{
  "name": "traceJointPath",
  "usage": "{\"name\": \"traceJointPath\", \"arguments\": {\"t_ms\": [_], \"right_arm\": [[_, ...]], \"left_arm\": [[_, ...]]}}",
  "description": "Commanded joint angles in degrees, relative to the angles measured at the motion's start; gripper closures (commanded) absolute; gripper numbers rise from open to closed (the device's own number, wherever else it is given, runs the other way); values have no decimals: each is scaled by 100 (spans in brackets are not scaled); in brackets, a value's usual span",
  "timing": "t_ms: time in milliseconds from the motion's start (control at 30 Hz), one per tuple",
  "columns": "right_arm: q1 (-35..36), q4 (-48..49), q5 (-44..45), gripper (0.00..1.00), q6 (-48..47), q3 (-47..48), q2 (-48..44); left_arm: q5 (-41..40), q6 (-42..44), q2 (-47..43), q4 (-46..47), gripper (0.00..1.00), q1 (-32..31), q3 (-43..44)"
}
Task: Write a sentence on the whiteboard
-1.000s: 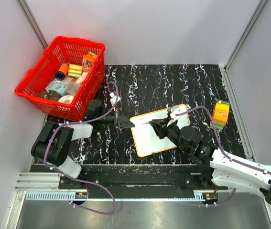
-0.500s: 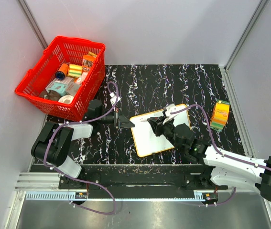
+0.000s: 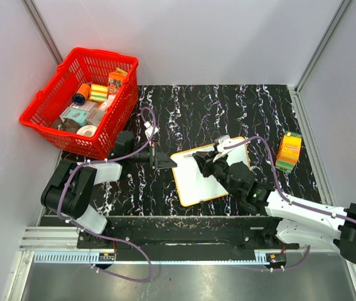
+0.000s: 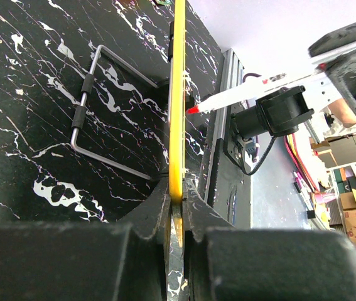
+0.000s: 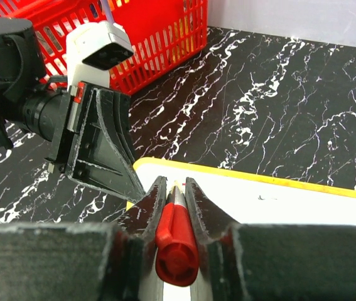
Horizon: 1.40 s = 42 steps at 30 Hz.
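The whiteboard (image 3: 198, 185) is held askew above the black marbled table (image 3: 228, 106), its orange-yellow rim showing all round. At the board's left corner the left gripper (image 3: 172, 162) is clamped onto the rim, its black arm reaching in from the left. Over the board's far half hangs the right gripper (image 3: 198, 160), closed around a thin pale marker (image 3: 190, 156) that points toward the board's left corner. Any lettering is too small to read from here. Well off to the board's far left stands a red basket (image 3: 112, 125) of small packages. Right of the board, apart from it, sits an orange-yellow carton (image 3: 289, 151).
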Motion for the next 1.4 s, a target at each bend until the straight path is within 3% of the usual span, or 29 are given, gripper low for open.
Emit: {"name": "traceJointPath", "arguments": {"t_ms": [0, 1033, 1367], "right_arm": [[18, 318, 138, 100, -8, 232, 152], [18, -464, -3, 100, 326, -181, -217], [18, 89, -11, 100, 301, -312, -841]], "left_arm": [[100, 469, -28, 238, 100, -93, -36], [74, 539, -28, 158, 100, -101, -28], [83, 513, -46, 150, 100, -110, -54]]}}
